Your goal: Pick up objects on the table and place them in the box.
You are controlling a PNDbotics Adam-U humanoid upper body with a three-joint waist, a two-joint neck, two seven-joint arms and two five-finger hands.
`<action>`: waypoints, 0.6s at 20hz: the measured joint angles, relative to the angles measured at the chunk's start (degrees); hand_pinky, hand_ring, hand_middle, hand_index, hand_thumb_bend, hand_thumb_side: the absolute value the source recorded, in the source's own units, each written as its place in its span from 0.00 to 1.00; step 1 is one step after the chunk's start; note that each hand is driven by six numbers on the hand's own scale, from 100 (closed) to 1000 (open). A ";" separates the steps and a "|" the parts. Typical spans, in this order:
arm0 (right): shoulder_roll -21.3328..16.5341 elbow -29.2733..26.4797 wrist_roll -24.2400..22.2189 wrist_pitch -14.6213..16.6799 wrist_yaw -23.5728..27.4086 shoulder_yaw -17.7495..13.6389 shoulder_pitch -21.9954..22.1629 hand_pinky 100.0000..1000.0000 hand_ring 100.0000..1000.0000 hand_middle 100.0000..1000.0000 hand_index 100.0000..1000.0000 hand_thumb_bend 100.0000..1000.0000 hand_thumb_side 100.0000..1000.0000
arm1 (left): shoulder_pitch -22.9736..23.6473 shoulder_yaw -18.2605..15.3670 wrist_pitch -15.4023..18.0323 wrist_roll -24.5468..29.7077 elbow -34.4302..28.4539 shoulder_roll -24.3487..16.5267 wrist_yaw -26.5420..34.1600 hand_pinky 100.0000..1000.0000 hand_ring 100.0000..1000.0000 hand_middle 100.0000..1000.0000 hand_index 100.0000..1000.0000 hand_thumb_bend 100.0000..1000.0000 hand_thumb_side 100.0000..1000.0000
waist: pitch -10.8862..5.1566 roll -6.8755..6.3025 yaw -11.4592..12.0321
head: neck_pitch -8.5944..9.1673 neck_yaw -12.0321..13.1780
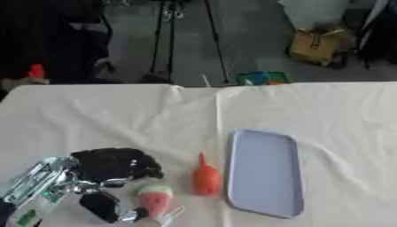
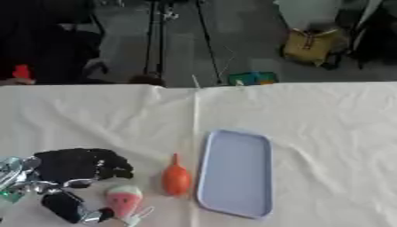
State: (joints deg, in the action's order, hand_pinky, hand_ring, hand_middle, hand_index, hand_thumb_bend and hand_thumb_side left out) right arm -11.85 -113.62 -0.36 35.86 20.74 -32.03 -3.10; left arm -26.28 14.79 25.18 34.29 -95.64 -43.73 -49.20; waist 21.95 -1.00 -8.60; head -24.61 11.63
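Note:
My left hand [image 1: 114,164] comes in from the lower left, black with a silver wrist. It is open, its thumb [image 1: 105,206] spread out toward the table's near edge. A pink wedge with a white and green rim [image 1: 155,198], like a melon slice, lies on the cloth between the thumb's tip and the fingers. I cannot see whether it is touched. Just right of it lies an orange round bulb with a thin neck, pointed end away from me. A shallow pale blue tray [image 1: 263,170] sits right of that. My right hand shows in neither view.
A wrinkled white cloth [image 1: 325,115] covers the table, with a raised fold running from the far edge to the tray. Beyond the far edge are tripod legs [image 1: 167,40], a tan bag [image 1: 316,44] and small coloured things on the floor.

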 measured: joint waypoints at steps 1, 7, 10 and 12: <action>0.00 0.00 -0.03 -0.03 0.00 0.01 -0.02 0.79 0.81 0.73 0.83 0.00 0.86 | -0.07 0.05 0.24 0.60 0.20 0.00 -0.14 1.00 1.00 0.96 1.00 0.38 0.86 | 0.00 -0.01 0.00 | 0.00 0.00; 0.00 0.00 -0.10 -0.11 0.00 0.09 -0.22 0.79 0.81 0.73 0.82 0.00 0.86 | -0.31 0.18 0.64 2.50 0.60 0.00 -0.60 1.00 1.00 0.97 1.00 0.42 0.83 | 0.00 -0.02 0.00 | 0.00 0.00; 0.00 0.00 -0.10 -0.13 0.01 0.16 -0.37 0.79 0.81 0.73 0.82 0.00 0.86 | -0.46 0.23 0.72 2.69 0.71 0.00 -1.55 1.00 1.00 0.97 1.00 0.41 0.85 | 0.00 -0.11 -0.01 | 0.01 0.01; 0.00 0.00 -0.10 -0.13 0.02 0.21 -0.40 0.79 0.81 0.73 0.82 0.00 0.86 | -0.47 0.50 0.85 2.55 0.95 0.00 -2.24 1.00 1.00 0.97 1.00 0.40 0.86 | 0.00 -0.12 -0.01 | 0.01 0.03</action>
State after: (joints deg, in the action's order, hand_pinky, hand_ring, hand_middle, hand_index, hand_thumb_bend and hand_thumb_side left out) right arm -11.85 -113.62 -0.46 35.72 20.76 -31.82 -3.50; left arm -26.76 15.29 26.03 36.84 -94.69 -43.73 -51.44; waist 21.95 -1.12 -8.62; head -24.59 11.65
